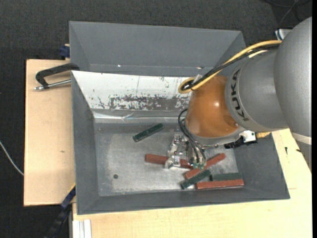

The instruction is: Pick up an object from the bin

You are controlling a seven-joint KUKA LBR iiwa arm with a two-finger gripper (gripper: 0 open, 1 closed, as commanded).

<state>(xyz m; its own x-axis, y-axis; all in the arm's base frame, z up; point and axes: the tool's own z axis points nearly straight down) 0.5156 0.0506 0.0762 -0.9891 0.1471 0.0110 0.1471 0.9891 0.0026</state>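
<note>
The claw (175,157) is down at the right end of a red-brown flat stick (154,158) lying mid-floor in the bin (84,152). I cannot tell whether it is apart or clamped. It should grip across the stick's narrow width and lift straight up, clear of the heap of red and green sticks (210,177) near the front right corner.

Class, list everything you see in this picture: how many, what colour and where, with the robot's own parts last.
bin: one, grey, middle of view
lone green stick: one, dark green, back of bin floor
more green sticks: two, dark green, front right heap
red sticks: at least three, red-brown, front right heap, one lying left of the gripper
arm: one, grey, from the right
orange cover: one, on the wrist
cable: one, yellow, along the arm
gripper: one, silver, low over the red sticks
</note>
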